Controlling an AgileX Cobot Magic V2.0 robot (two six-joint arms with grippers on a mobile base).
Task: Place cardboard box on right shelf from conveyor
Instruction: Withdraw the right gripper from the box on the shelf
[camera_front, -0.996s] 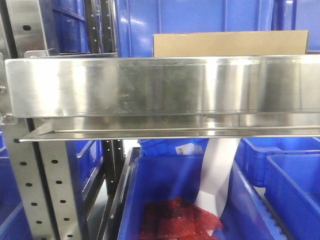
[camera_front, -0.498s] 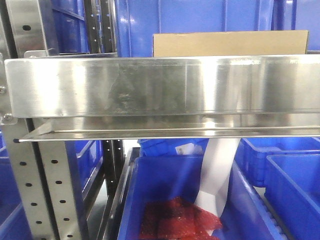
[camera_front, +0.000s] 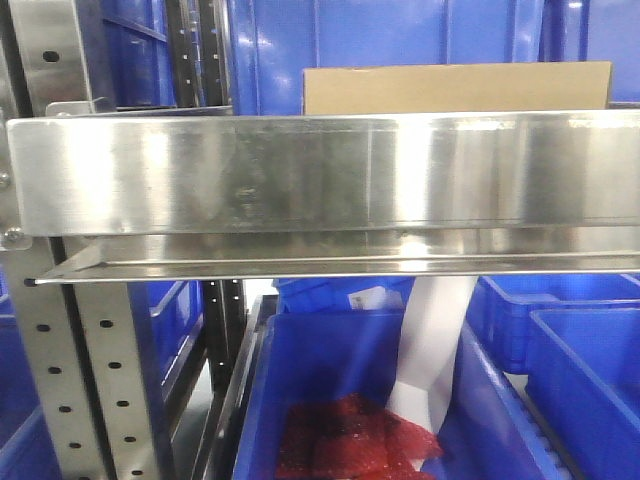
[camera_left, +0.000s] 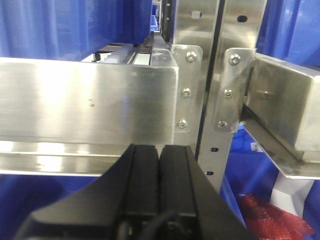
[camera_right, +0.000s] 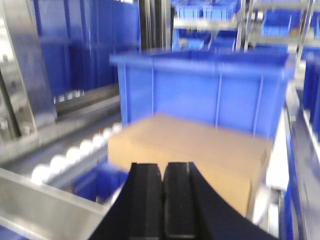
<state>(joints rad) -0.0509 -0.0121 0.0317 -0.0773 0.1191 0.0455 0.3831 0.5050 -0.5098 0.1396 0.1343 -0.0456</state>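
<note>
Front view nearly unchanged from half a second ago: the plain tan cardboard box (camera_front: 457, 88) sits a touch further left in frame, on the shiny stainless-steel shelf (camera_front: 320, 170), ahead of a big blue plastic bin (camera_right: 202, 85). Left pincer (camera_left: 160, 152) and right pincer (camera_right: 163, 172) both pressed together, empty; the right sits near the box, not touching.

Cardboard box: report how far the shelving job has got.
Looks done: the cardboard box sits on the right shelf, behind its shiny front lip and in front of a blue bin; nothing grips it. In hand: nothing. The right gripper is shut and empty just in front of the box, and the left gripper is shut by the shelf upright. Left: apparently only backing the arms away.
</note>
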